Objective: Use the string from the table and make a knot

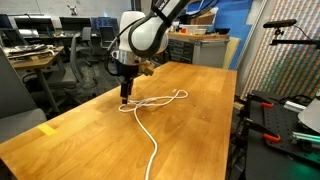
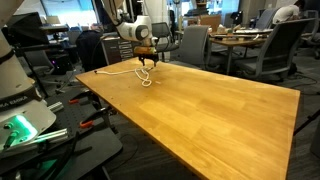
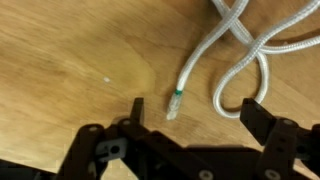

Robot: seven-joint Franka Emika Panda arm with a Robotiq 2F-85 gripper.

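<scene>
Gripper: the gripper [image 3: 192, 106] is spread wide and holds nothing. It points straight down, low over the table [image 1: 205, 130].
Fingers: the fingers [image 3: 136, 108] stand on either side of the cord's end, so closing them would likely trap it.
String: the string [image 3: 203, 60] lies slack on the wood. A loose loop [image 1: 165, 98] lies beside the gripper, and a long tail runs toward the near edge.
Tip: the tip [image 3: 175, 101] is whitish with a green band and lies flat between the jaws, nearer one finger and apparently clear of both.
Why here: a knot needs a free end to thread, and this end is the easiest part to pick up (the loop already offers an opening).
Step, as I judge it: lining up for the grasp, with no knot formed.
Risk: the cord is thin and flat on the wood, so the jaws may close above it.
Other: a yellow tape mark [image 1: 47, 129] sits well away from the string.
</scene>
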